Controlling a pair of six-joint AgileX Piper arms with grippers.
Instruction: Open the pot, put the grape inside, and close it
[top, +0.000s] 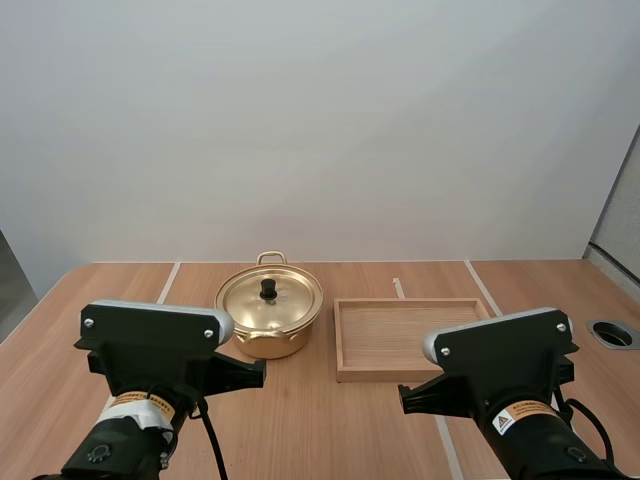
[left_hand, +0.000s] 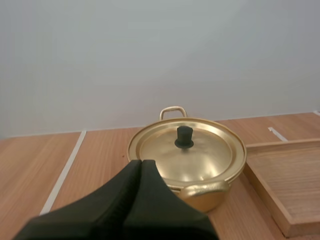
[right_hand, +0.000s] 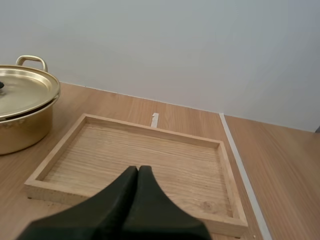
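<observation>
Pot (top: 268, 318) stands on the table (top: 330, 430), lid (top: 271, 298) seated flat on it, black knob (top: 268, 288) upright at lid centre. Pot handles sit at 12 and 6 o'clock in the high view. Wooden tray (top: 400, 335) lies at 3 o'clock of the pot, just beside it, not touching.

My left gripper (left_hand: 141, 162): fingers pressed together into one dark wedge, holding nothing. The pot is just beyond the tips, its near handle (left_hand: 204, 191) closest to them. In the high view the pot lies at about 2 o'clock of my left arm (top: 150, 350).

My right gripper (right_hand: 138, 168): also closed tight on nothing, tips over the tray's near rim (right_hand: 50, 192). The pot sits at about 10 o'clock of these tips, apart from them. My right arm (top: 500, 360) lies at 5 o'clock of the tray.
</observation>
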